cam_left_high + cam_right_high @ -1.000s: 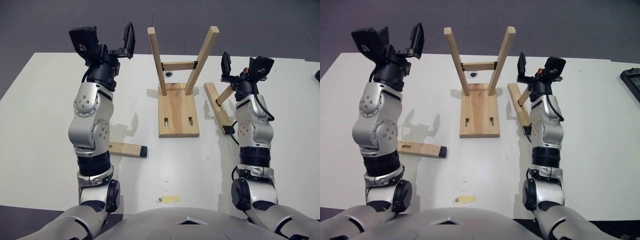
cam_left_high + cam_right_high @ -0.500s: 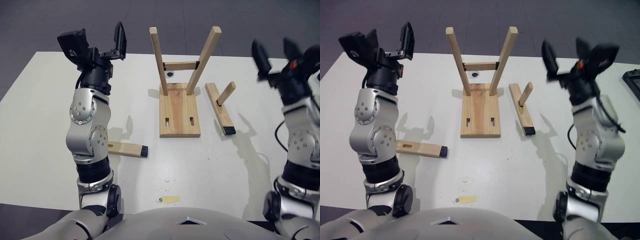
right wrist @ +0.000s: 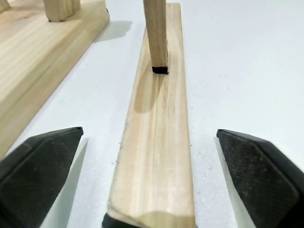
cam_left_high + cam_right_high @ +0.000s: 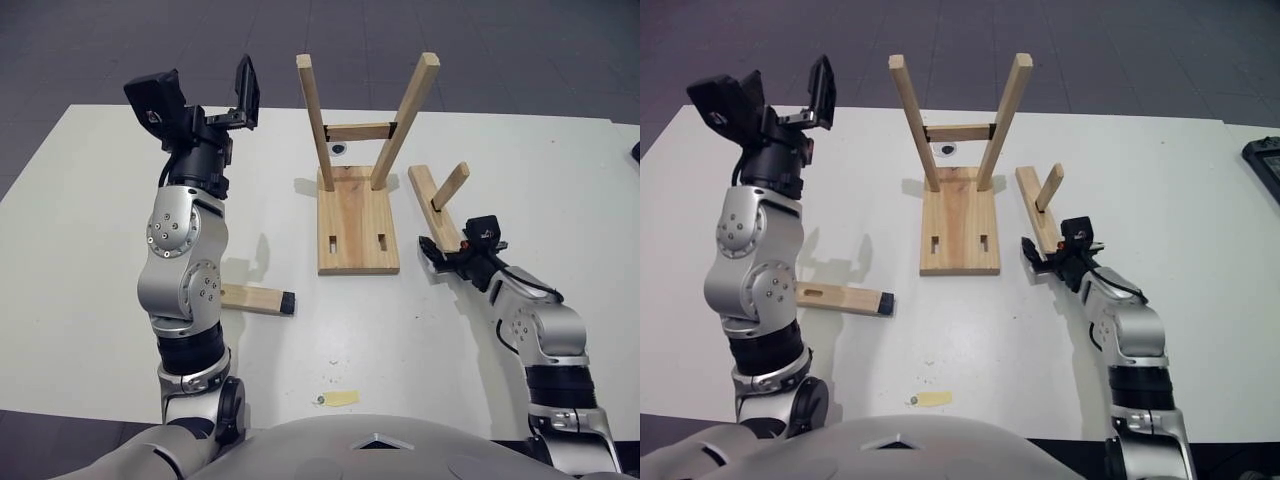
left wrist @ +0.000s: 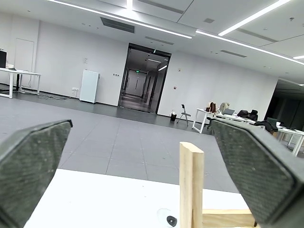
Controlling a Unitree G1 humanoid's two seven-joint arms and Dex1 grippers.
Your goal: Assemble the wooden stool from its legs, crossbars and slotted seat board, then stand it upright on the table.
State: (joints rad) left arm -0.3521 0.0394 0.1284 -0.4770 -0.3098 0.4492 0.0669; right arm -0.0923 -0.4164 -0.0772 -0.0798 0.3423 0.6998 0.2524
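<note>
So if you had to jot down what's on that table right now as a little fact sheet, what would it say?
Built part: seat board flat on the table, two legs standing in its far slots, joined by a crossbar
Empty slots: the two nearer ones
Loose parts: leg-and-crossbar piece right of the board; lone leg on the left
Left gripper: open, raised, holding nothing
Right gripper: open, low, fingers either side of the right piece's near end

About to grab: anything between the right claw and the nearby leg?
Nothing: the right wrist view shows the leg lying inside the open right claw, bare table beside it.
</note>
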